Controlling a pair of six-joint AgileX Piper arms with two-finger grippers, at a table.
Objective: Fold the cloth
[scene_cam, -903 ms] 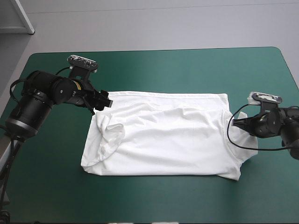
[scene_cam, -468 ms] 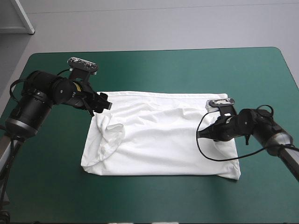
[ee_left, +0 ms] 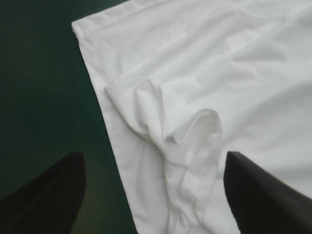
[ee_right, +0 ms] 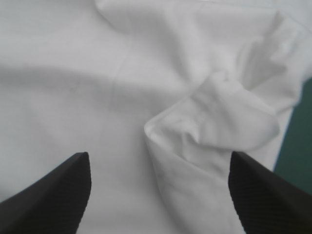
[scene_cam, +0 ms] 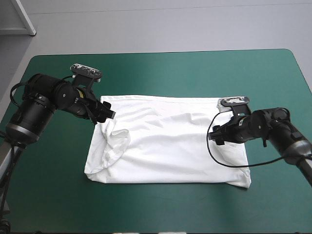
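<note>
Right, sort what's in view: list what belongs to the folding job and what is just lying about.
Belongs to the job:
white T-shirt, spread flat with a rumpled sleeve
left tool, open at its left edge
right tool, open over its right end

Just there:
teal-green cover, only the surface underneath

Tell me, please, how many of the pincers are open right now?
2. The left pincer is open over the rumpled left edge of the T-shirt; the right pincer is open over a fold near its right edge.

Grey floor [scene_cam: 170, 24] past teal-green table [scene_cam: 195, 73] (white frame [scene_cam: 19, 17]).
</note>
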